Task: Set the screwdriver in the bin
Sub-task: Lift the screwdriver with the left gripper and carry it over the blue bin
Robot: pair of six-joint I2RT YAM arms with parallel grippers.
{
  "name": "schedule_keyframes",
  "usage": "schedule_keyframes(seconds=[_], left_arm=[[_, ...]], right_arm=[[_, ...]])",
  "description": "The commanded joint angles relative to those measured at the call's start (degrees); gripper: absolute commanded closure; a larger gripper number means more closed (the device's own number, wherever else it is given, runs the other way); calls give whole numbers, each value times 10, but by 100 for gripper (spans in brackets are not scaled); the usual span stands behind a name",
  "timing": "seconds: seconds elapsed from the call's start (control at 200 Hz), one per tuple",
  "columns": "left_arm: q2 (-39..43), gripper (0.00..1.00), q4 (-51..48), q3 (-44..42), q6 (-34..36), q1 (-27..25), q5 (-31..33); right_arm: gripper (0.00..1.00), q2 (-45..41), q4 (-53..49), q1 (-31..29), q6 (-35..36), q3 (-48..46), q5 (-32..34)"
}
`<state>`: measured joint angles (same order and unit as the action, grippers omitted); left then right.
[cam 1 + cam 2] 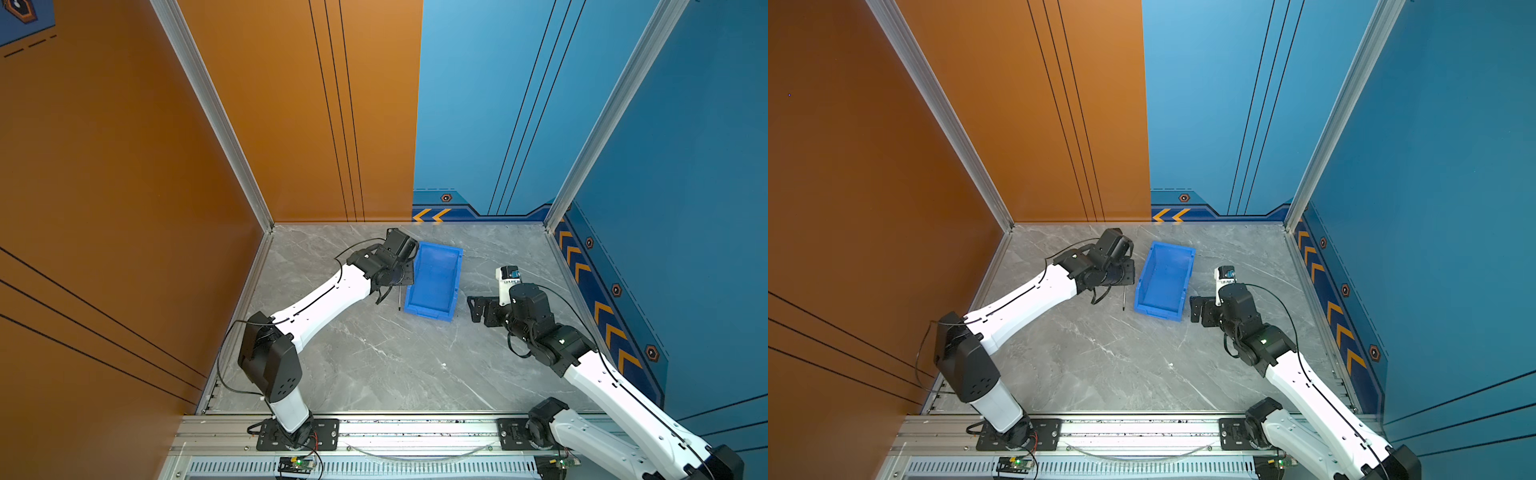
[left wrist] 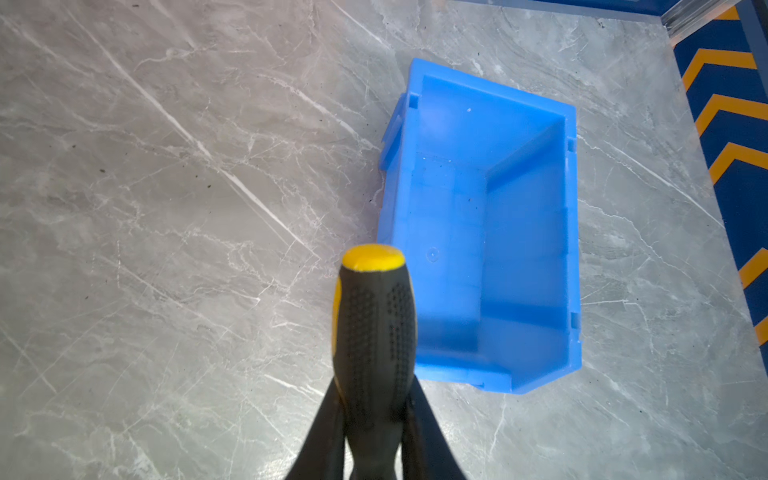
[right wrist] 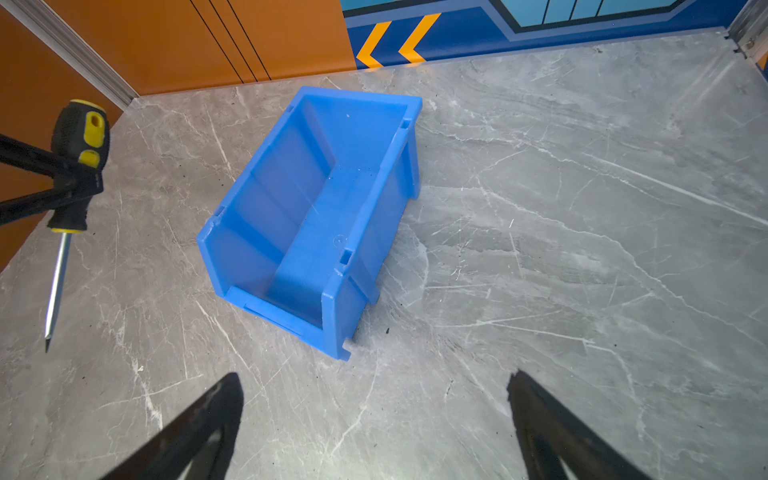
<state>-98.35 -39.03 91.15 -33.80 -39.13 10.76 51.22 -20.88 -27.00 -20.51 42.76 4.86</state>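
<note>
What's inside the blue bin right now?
Nothing: the bin shows only a bare blue floor with a few specks. The screwdriver is outside, clamped in the left gripper beside the bin. In the left wrist view its handle covers one corner.

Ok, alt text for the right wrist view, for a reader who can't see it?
The left gripper holds the screwdriver by its black-and-yellow handle, shaft pointing down, beside an empty blue bin on a grey marble table. In the foreground, the right gripper is open and holds nothing.
</note>
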Motion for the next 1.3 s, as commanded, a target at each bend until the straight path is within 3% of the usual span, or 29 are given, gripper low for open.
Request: schedule_keyframes(seconds=[0.0,0.551,1.291], left_arm=[[-31,100,-6,50,28,4,-25],[-234,100,-7,287,80,-16,-51],[-336,100,-6,323,70,-24,-44]], right_arm=[[0,11,13,17,11,20,-17],[0,39,-8,82,19,39,-66],[0,3,-12,91,-3,8,-61]])
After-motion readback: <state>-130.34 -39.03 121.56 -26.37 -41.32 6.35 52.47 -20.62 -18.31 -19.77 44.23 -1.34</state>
